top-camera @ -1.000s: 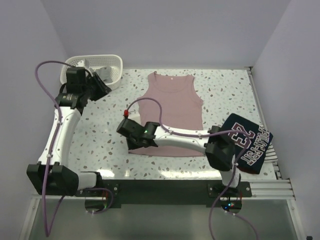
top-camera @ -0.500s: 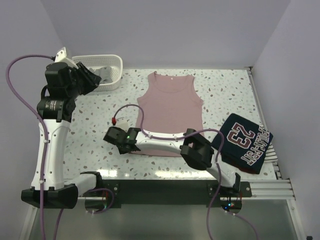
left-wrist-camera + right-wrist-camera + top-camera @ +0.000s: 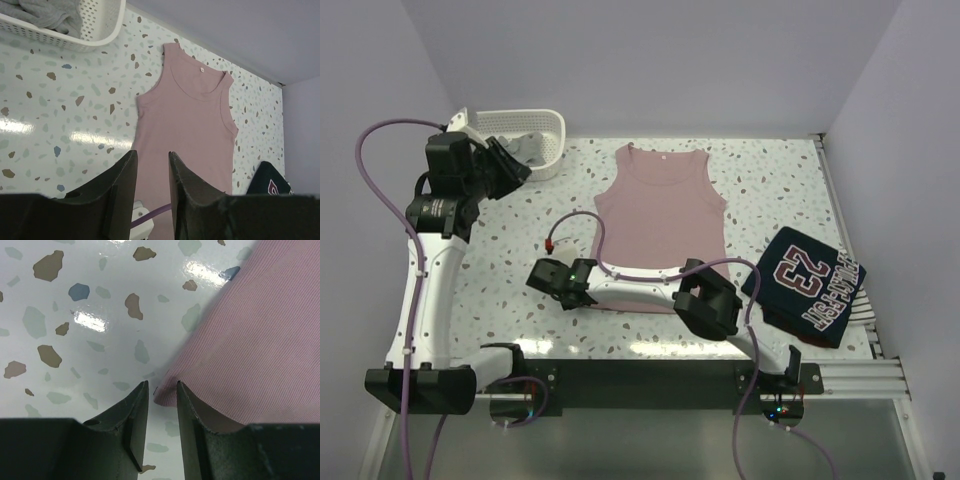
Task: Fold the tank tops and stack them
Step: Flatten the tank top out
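Pink tank top (image 3: 662, 215) lies flat mid-table (image 3: 510, 260), with speckled surface showing on both sides. Right gripper (image 3: 161, 385), jaws narrowly apart, sits at its near-left hem corner, gripping nothing. Left gripper (image 3: 152, 155) hangs high beside the basket (image 3: 548, 140), narrow and empty. Navy top (image 3: 807, 280) lies folded by the near right edge

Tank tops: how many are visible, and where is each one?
3. The pink top lies flat mid-table; the navy top sits folded at the right edge; the grey top is crumpled in the basket, which may hide more.
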